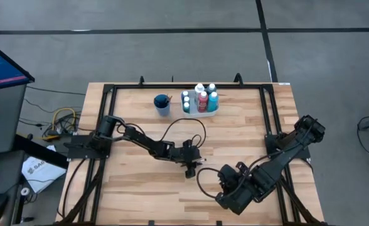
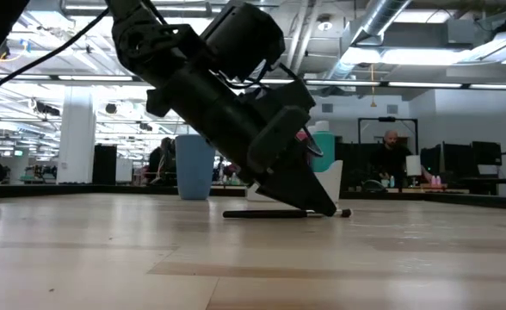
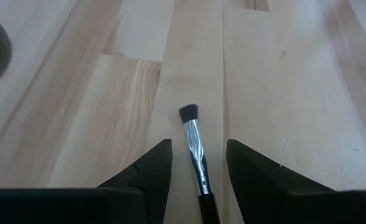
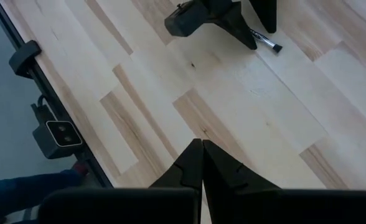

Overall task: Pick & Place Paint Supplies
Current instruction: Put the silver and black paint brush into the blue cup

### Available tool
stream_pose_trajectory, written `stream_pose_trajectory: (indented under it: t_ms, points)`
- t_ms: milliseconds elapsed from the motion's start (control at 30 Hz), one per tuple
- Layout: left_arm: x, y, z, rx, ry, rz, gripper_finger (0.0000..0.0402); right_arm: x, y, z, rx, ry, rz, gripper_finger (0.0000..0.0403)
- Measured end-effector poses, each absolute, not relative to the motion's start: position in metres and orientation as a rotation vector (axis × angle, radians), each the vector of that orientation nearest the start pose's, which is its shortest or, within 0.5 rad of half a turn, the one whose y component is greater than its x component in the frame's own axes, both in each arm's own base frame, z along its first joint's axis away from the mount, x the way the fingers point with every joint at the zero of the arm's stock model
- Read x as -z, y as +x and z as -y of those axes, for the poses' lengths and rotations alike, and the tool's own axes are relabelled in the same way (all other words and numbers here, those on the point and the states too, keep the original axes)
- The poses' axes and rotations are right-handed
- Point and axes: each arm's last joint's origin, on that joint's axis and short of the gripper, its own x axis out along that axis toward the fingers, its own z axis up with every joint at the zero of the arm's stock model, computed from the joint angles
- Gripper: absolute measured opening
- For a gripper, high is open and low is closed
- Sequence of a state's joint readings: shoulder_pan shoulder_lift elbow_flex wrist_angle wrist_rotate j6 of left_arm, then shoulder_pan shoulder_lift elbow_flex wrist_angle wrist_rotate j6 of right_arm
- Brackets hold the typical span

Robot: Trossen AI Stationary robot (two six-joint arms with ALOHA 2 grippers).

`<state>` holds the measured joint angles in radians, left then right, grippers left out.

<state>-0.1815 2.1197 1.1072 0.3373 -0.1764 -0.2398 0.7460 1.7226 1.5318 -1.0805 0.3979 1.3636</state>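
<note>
We see the left gripper [image 3: 198,168] low over the desk [image 1: 140,188], jaws partly open astride a brush [image 3: 196,155] lying flat on the wood, well in front of the tray [image 1: 200,112] of bottles [image 1: 202,100] and the cup [image 1: 162,104]. The right gripper [image 4: 201,163] waits near the brush, jaws closed on nothing.

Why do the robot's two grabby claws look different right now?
The left gripper has its dark fingers partly open, while the right gripper has its fingers pressed shut. The left gripper straddles a thin dark-handled paintbrush lying flat on the wooden table; the right gripper has the brush and the left gripper in front of it. The left one is near the table's middle, the right nearer the edge. Both are dark and two-fingered.
</note>
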Motion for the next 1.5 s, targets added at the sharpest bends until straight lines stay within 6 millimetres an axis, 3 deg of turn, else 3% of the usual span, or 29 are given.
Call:
stream_pose_trajectory:
  t_ms: [167,367,500,700,800,967,1233,1367,1500]
  points:
    - [-0.092,0.409,0.063,-0.058,-0.120,-0.667,0.0125,-0.287,0.257,-0.222,0.440,0.533,-1.013,0.0000]
    - [-0.084,0.409,0.058,-0.019,-0.151,-0.710,0.0019,-0.287,0.257,-0.222,0.441,0.531,-1.014,0.0000]
    - [-0.082,0.408,0.057,-0.011,-0.205,-0.729,0.0009,-0.287,0.257,-0.222,0.441,0.531,-1.014,0.0000]
    - [-0.109,0.397,0.056,0.013,-0.228,-0.714,0.0004,-0.287,0.257,-0.222,0.456,0.531,-0.993,0.0000]
    - [-0.140,0.387,0.048,-0.013,-0.231,-0.594,0.0003,-0.287,0.257,-0.222,0.460,0.534,-0.988,0.0000]
    - [-0.169,0.352,0.017,-0.122,-0.255,-0.409,0.0003,-0.287,0.258,-0.221,0.476,0.525,-0.960,0.0000]
    - [-0.217,0.276,-0.044,-0.319,-0.243,0.031,0.0003,-0.287,0.260,-0.217,0.499,0.513,-0.942,0.0000]
    - [-0.226,0.249,-0.072,-0.442,-0.184,0.110,0.0003,-0.287,0.262,-0.212,0.516,0.513,-0.943,0.0000]
    - [-0.230,0.239,-0.096,-0.492,-0.140,0.164,0.0003,-0.287,0.265,-0.208,0.526,0.510,-0.943,0.0000]
